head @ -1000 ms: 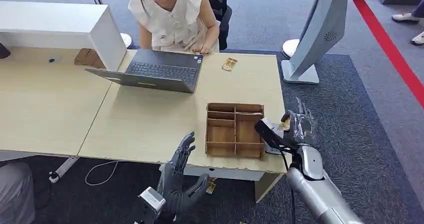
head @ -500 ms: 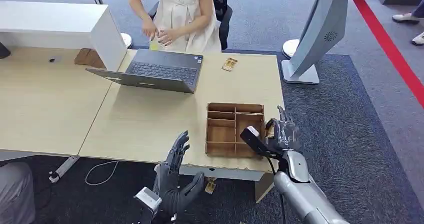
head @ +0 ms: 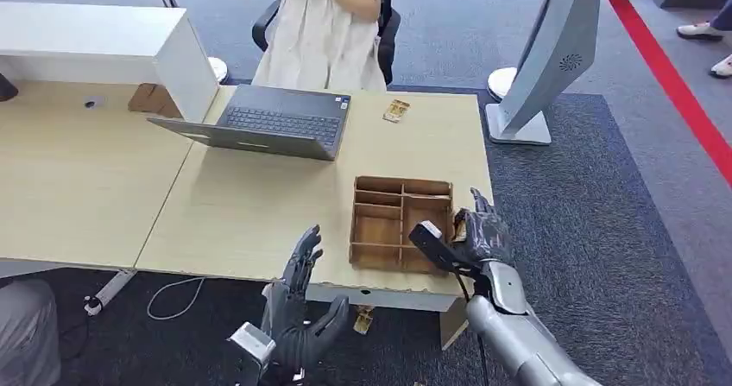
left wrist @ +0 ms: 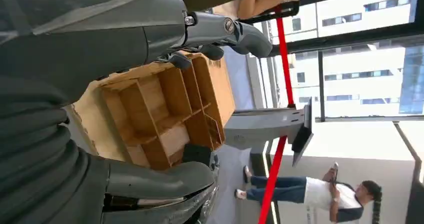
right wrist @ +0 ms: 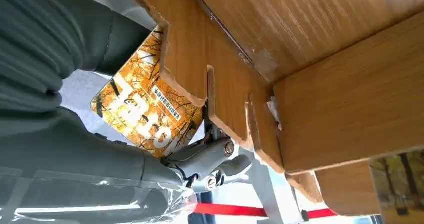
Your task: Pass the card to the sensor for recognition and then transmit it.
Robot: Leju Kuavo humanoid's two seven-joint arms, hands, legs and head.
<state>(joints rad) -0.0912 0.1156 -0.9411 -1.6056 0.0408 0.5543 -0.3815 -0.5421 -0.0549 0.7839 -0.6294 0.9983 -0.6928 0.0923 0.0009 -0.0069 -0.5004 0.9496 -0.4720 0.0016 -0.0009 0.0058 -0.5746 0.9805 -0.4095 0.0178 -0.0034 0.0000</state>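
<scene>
My right hand [head: 480, 236] is at the right wall of the wooden divided tray [head: 380, 230], near the table's front right corner. It pinches an orange autumn-print card [right wrist: 145, 108] between thumb and fingers, and the card lies against the tray's notched outer wall [right wrist: 225, 83]. My left hand [head: 299, 310] hangs open, fingers spread, raised in front of the table's front edge. In the left wrist view its fingers [left wrist: 225, 31] and thumb [left wrist: 155, 176] frame the tray [left wrist: 160, 114] without touching it.
An open laptop [head: 276, 123] sits at the back of the table, with a person in a pale dress [head: 319, 32] standing behind it. One card [head: 396, 110] lies beside the laptop, another [head: 364, 319] on the floor under the table. A white stand [head: 539, 66] rises at the right.
My right hand has moved left with the card, from beyond the table's edge to the tray's right wall. The person has straightened up from the laptop. My left hand has shifted slightly.
</scene>
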